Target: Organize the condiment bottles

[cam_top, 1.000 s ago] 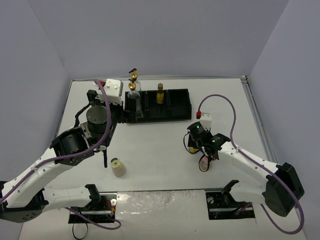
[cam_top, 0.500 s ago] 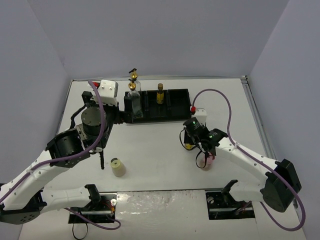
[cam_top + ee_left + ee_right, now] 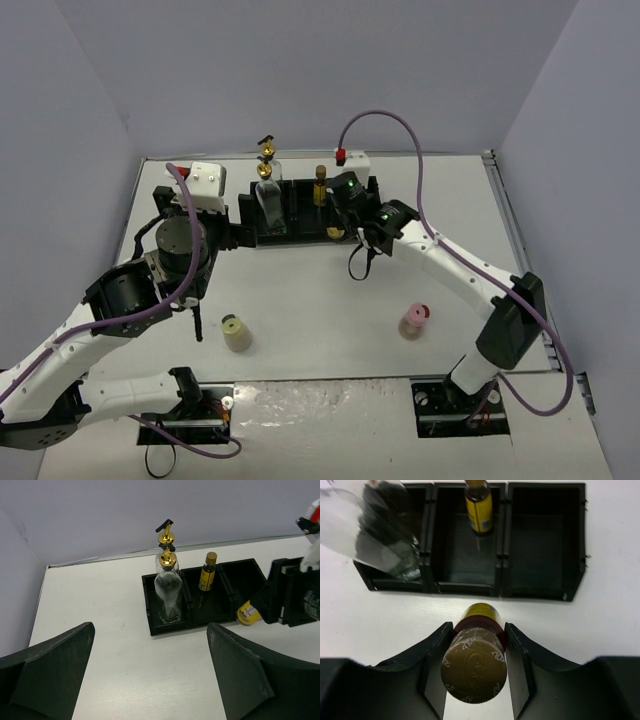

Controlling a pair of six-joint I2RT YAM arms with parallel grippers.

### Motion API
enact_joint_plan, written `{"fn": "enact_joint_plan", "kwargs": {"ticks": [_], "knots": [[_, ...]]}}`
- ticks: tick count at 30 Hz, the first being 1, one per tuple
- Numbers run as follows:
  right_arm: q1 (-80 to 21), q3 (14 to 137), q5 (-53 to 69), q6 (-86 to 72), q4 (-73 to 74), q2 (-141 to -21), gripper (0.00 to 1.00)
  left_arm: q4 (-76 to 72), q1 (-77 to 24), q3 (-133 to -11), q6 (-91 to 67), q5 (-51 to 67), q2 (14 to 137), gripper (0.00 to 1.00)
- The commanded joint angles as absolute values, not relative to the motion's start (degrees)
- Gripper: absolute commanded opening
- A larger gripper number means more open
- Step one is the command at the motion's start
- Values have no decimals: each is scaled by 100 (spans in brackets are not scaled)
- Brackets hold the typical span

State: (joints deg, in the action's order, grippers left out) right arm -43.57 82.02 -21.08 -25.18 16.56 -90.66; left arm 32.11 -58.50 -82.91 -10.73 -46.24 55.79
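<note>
top view w/ both wrist views, read l to r.

left pincer: shown spread wide, w/ nothing between its fingers. it is raised over the tabletop off the tray's left end and pointed toward the tray, apart from every bottle.

beige jar: seen upright on the tabletop at near left, well apart from the tray.

black tray: three compartments side by side, laid across the far middle of the tabletop.

front clear bottle: stood upright in the left compartment, gold pourer on top.

rear clear bottle: only its gold pourer w/ a black lever is clearly seen, just behind the front one. its base is hidden, so its compartment cannot be told.

first amber bottle: stood upright at the back of the middle compartment, w/ yellow label and gold cap.

second amber bottle: gripped by the right pincer, whose fingers are closed against both its sides. in the right wrist view it is seen end-on. it is held outside the tray, just in front of the near wall, approx. opposite the middle compartment. whether it touches the tabletop cannot be told.

pink jar: seen upright on the tabletop at near right, well apart from the tray and the right pincer.
</note>
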Motion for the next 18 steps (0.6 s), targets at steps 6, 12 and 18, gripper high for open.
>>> {"fn": "enact_joint_plan", "kwargs": {"ticks": [6,12,18], "knots": [[-4195,10338,-1992,-1935,1081,-10645,0,3415,-5862,-8681,-1186,-4824,5459,91],[-3963,10918,-1733,-1960,1028,-11319,0,3633,-5862,-8829,-1169,-4875,5367,91],[-3865,10967,-1562,-1953,776,-11777,0,3817,-5863,-8975,-1196,-4904,5360,91]]}}
